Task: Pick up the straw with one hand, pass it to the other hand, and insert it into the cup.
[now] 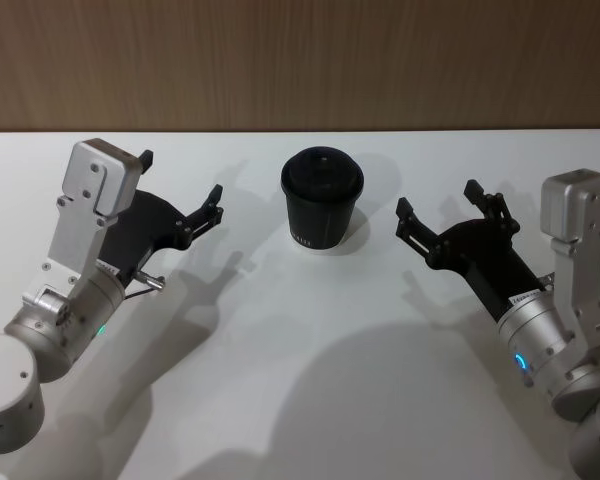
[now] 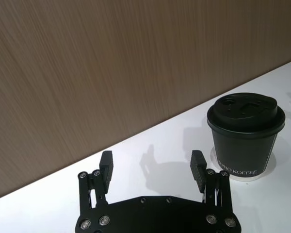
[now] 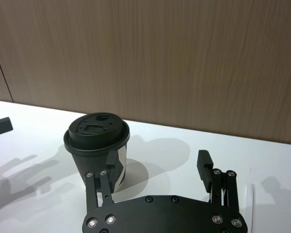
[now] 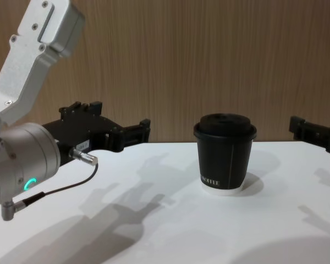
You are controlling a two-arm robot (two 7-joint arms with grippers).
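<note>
Left pincer (image 1: 180,177): fingers spread wide, nothing held, poised above the white worktop (image 1: 310,380). Right pincer (image 1: 439,200): likewise wide open and empty. The cup (image 1: 322,205), lid on, stands upright between the two pincers, touching neither, fingertips of both pointing towards it.

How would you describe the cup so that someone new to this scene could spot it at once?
On the white table, near the wood-panelled wall, look between the open left gripper and the open right gripper. The cup stands upright there, touching neither: a small black paper cup with a black domed lid, white lettering and a white base rim.
</note>
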